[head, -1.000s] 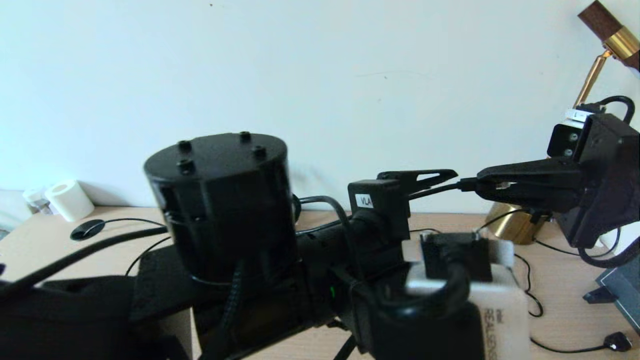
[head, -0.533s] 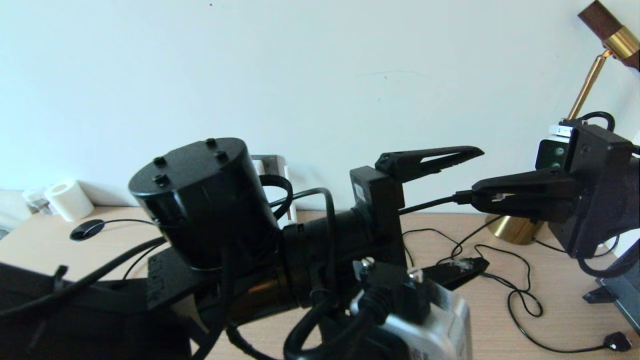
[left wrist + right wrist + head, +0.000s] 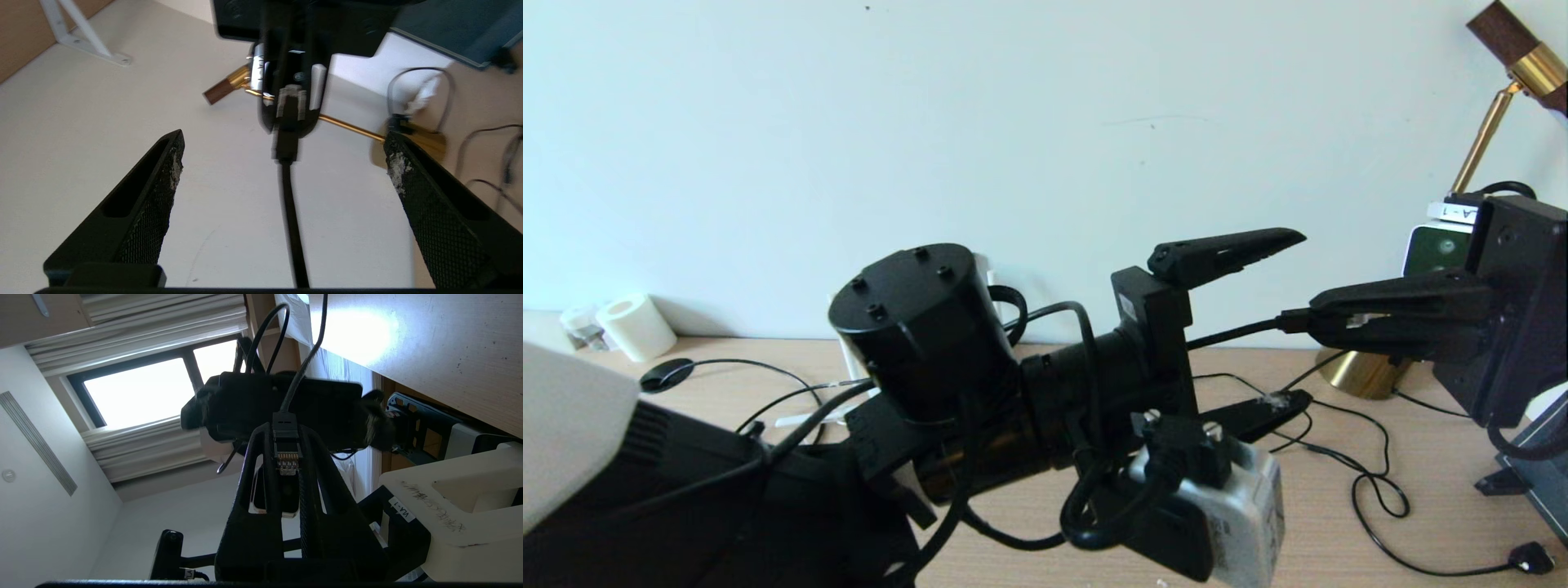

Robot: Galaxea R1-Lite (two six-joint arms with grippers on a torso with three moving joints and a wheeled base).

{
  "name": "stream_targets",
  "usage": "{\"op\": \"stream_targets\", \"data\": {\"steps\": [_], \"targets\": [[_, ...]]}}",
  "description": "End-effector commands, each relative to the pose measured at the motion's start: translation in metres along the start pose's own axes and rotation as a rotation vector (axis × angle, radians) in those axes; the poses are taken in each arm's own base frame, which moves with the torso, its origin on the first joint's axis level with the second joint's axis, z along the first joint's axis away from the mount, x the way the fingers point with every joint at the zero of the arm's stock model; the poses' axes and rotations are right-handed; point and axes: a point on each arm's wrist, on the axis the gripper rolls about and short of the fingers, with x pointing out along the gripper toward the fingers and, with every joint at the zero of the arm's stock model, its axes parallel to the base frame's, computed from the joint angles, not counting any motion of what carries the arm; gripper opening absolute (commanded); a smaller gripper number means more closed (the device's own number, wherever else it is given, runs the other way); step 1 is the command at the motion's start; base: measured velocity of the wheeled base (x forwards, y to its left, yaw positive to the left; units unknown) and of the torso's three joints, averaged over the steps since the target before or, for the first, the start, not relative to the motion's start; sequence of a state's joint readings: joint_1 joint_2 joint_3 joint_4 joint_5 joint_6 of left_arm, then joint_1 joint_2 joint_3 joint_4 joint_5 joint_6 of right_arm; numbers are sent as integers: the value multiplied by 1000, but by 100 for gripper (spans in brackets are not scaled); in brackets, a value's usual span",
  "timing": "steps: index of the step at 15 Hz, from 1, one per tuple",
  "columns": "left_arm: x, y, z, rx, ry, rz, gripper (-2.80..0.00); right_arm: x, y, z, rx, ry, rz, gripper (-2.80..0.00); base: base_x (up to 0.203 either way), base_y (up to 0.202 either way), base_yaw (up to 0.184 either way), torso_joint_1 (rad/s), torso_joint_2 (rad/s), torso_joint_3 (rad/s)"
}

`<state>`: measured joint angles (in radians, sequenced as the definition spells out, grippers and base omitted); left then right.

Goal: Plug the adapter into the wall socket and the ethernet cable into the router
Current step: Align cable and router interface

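Left arm fills the near foreground of the head view, over the wooden table (image 3: 1339,523). Left tool (image 3: 1278,318) points toward the right one, fingers (image 3: 139,212) spread wide, gripping nothing; the black cord runs between them untouched. Beyond it, right tool (image 3: 1311,320) is held level above the table, clamped tight on the ethernet cable (image 3: 286,455) by its plug, clear clip and contacts showing between the fingers. Thin black cables (image 3: 1372,482) lie looped on the table below. Brass lamp (image 3: 1360,371) stands farther back by the wall.
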<state>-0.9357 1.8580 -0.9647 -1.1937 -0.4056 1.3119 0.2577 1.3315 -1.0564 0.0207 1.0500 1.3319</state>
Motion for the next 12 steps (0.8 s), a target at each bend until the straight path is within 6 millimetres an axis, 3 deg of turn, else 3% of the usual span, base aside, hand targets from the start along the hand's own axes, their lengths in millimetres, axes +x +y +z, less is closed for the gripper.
{"op": "stream_targets", "data": {"steps": [1, 3, 7, 12], "targets": [[12, -3, -8, 25, -11, 26, 0, -1, 0, -1, 6, 7, 2, -280, 0, 0, 0, 0, 0, 0], [20, 6, -11, 62, -41, 68, 0, 0, -1, -1, 7, 8, 1, -280, 0, 0, 0, 0, 0, 0], [11, 17, -25, 123, -88, 77, 0, 0, 0, 0, 2, 8, 4, -280, 0, 0, 0, 0, 0, 0], [2, 12, -26, 110, -100, 40, 0, 0, -2, 3, -1, 0, 6, -280, 0, 0, 0, 0, 0, 0]]}}
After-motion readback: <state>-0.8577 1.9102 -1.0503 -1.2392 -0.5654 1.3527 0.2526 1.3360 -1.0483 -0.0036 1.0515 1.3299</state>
